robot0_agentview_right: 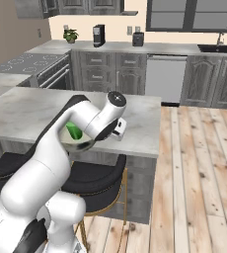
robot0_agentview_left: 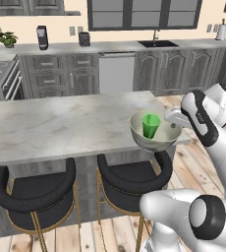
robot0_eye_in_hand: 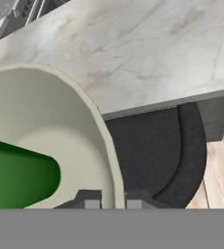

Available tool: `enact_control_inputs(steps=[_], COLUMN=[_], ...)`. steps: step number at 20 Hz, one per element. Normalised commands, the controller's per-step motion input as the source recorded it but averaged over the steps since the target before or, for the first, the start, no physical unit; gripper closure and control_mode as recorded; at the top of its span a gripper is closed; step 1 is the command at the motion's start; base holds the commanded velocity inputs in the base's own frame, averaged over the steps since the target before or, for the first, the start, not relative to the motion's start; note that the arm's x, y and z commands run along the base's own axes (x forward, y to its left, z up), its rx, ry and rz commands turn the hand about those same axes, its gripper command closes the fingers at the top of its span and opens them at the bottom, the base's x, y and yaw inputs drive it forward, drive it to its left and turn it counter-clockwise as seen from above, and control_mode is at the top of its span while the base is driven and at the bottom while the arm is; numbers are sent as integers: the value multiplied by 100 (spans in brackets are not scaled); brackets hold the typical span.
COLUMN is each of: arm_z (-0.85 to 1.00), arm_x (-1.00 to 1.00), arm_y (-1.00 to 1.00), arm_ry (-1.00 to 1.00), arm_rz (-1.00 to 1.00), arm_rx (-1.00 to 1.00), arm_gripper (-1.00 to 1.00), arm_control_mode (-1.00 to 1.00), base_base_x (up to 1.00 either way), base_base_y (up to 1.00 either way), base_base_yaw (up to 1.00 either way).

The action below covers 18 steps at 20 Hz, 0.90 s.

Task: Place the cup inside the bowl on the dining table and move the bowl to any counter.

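From the left base view I see the green cup (robot0_agentview_left: 151, 125) already standing inside the bowl (robot0_agentview_left: 154, 132), tilted a little, so I judge the first half of the job done. The bowl sits at the near right corner of the dining-table surface (robot0_agentview_left: 61, 125), and part of it overhangs the near edge above a black stool (robot0_agentview_left: 133, 177); it looks lifted or half off the surface, though I cannot say which. My pincer (robot0_agentview_left: 173, 118) meets the bowl's right rim. The counter surface (robot0_agentview_left: 85, 47) along the windowed wall lies well beyond, with a sink (robot0_agentview_left: 157, 44) set in it.

From the right base view my own arm covers most of the bowl (robot0_agentview_right: 81, 141); I catch a slice of its pale inside with the cup (robot0_agentview_right: 75, 131) in it, close to the near edge of the table surface (robot0_agentview_right: 31, 106). The far counter (robot0_agentview_right: 150, 48) is across open floor.

From the hand view the bowl's rim (robot0_eye_in_hand: 102, 141) runs down between the two fingertips (robot0_eye_in_hand: 91, 200), one inside and one outside, so I read the pincer as narrow and clamped on the bowl wall. The cup (robot0_eye_in_hand: 19, 177) lies inside at lower left, and the marble edge (robot0_eye_in_hand: 158, 104) and stool seat (robot0_eye_in_hand: 153, 151) pass below.

What remains, as I judge it, is the carry to a counter and setting down.
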Motion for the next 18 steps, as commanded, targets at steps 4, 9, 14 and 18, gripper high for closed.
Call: enact_control_inputs(steps=[4, 9, 14, 18], arm_z=[0, 0, 0, 0], arm_x=[0, 0, 0, 0], arm_y=[0, 0, 0, 0], arm_ry=[0, 0, 0, 0], arm_rz=[0, 0, 0, 0], arm_rx=[0, 0, 0, 0], arm_gripper=[100, 100, 100, 100], arm_control_mode=[100, 100, 100, 100], base_base_x=[0, 27, 69, 48], base_base_y=[0, 4, 6, 1], base_base_yaw=[0, -1, 0, 0])
